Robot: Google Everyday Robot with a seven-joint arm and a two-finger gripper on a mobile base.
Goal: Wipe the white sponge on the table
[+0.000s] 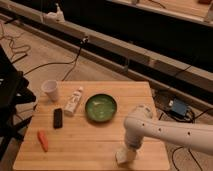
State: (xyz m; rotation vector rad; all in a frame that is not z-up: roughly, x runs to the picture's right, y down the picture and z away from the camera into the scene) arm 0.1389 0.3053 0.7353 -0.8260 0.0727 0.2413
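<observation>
Gripper: my gripper [126,154] sits at the near edge of the table [100,145], down and to the right of the green bowl [101,108], on the end of the white arm [170,131] that reaches in from the right.
Claw state: I cannot tell whether it is parted or clamped; the wrist hides it.
White sponge: the white sponge [125,156] shows as a pale block at the gripper tip, low against the wood, well below and right of the green bowl. Whether it is pinched or only pressed down I cannot say.
Step in hand: I judge this to be the wiping stroke itself, with the pad down on the planks.
How to do it well: I would keep steady downward pressure so the flat face drags evenly, and stroke along the bare wood below the green bowl.
Risk: the pad is close to the near edge; a stroke away from the bowl could push it off. I would steer back toward the bowl, stopping short of it.
Bystanders: white cup [50,90], white tube [73,100], black block [58,118] and orange carrot [43,140] all lie left of the green bowl, well apart from the sponge.
</observation>
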